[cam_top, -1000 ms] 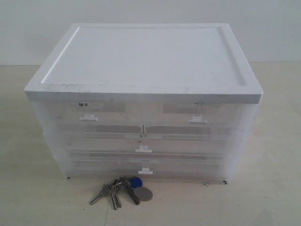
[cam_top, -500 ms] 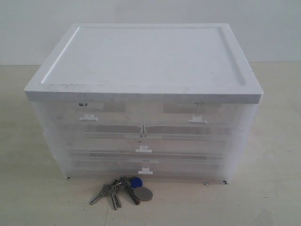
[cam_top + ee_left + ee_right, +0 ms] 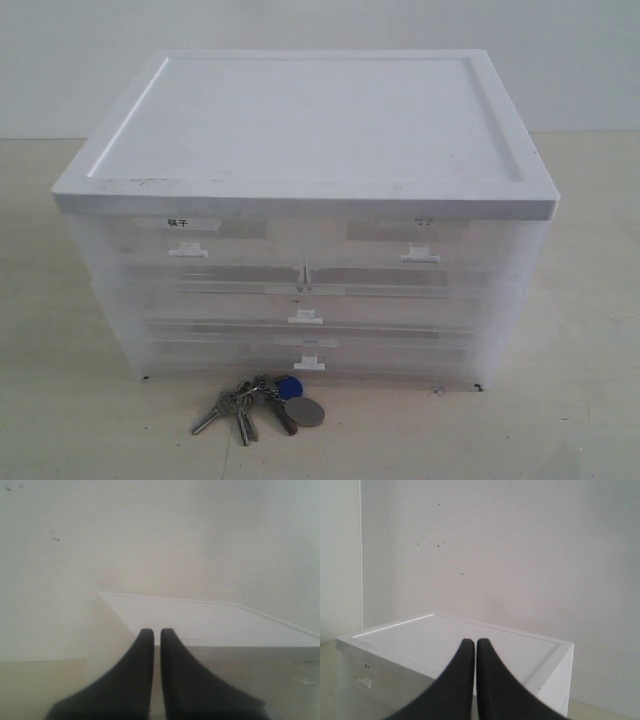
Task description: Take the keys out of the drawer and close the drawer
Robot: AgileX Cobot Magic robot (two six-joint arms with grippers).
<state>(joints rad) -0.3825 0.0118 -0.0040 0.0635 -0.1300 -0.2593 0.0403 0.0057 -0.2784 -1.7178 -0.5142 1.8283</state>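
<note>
Exterior view: a translucent cabinet (image 3: pixel 310 130) with a white top stands on a pale table (image 3: pixel 580 420). The keys (image 3: pixel 262 402) lie on the table just in front of the cabinet's base, near its middle. The blue tag and grey fob sit toward the right of the bunch. The drawer (image 3: pixel 220 358), in the lowest row, looks pushed in flush with the rows above. Its front is frosted, so this is not certain.

Left wrist view: the left gripper (image 3: pixel 156 631) has its dark fingers drawn together with a thin slit between them and nothing held. The cabinet top lies beyond them.

Right wrist view: the right gripper (image 3: pixel 475 641) has its fingers pressed closed and is empty. The cabinet top and a wall are behind.
</note>
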